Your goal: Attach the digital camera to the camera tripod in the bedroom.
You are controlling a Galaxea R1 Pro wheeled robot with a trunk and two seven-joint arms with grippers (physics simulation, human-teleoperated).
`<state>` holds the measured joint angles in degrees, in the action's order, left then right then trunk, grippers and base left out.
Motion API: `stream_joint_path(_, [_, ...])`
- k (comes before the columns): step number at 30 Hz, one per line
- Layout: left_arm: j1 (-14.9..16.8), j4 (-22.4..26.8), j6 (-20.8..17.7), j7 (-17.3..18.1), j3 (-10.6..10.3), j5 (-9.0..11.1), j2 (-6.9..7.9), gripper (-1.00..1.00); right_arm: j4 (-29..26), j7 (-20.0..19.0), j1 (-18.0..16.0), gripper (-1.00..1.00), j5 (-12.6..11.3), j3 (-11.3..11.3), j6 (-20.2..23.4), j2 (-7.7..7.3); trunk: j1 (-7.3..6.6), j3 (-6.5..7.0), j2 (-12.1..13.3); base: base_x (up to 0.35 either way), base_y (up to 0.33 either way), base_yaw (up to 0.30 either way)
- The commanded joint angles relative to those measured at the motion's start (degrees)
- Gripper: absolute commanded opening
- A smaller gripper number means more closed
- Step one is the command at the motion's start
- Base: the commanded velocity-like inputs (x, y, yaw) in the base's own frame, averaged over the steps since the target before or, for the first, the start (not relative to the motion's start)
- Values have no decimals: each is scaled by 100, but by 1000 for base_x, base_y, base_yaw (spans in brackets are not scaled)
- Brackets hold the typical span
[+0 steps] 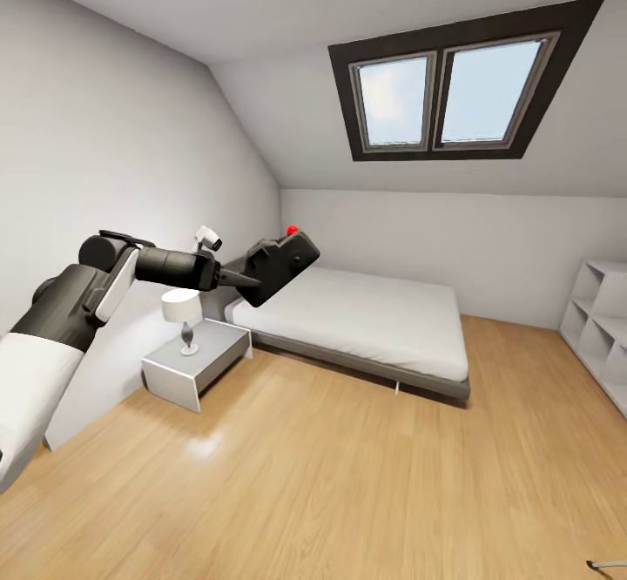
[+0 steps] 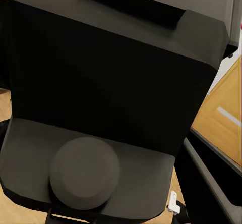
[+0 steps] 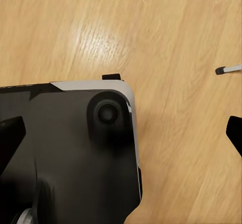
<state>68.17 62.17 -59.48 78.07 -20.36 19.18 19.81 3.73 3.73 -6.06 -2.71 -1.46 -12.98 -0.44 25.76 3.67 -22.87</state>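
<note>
Left arm raised, reaching forward above the floor; left gripper [image 1: 248,281] clamped on digital camera [image 1: 280,266]. Right gripper's state: open and empty.

You have nothing to read here: no text, label, brand, number or sign shows in any view. The digital camera [image 1: 280,268] that your left gripper [image 1: 246,280] holds up above the floor has a plain matte black body, with no lettering on any face you can see.
</note>
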Motion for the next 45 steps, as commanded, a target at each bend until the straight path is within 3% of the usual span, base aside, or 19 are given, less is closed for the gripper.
stream_joint_path(1, [4,-1,-52,13,-12,24,6,-100,27,-4,-9,100,-28,-12,-47,0,2,-3,-5,0,0,-201])
stream_joint_path(12, [4,-12,-52,10,-12,24,6,-100,30,-4,-10,100,-28,-12,-47,0,2,-3,-5,0,0,-210])
stream_joint_path(33, [4,-12,-52,10,-18,24,6,-100,31,-4,-9,100,-28,-12,-47,0,2,-3,-5,0,0,-17])
stream_joint_path(45, [4,-12,-52,7,-21,24,6,-100,30,-4,-9,100,-28,-12,-47,0,2,-3,-5,59,0,-130])
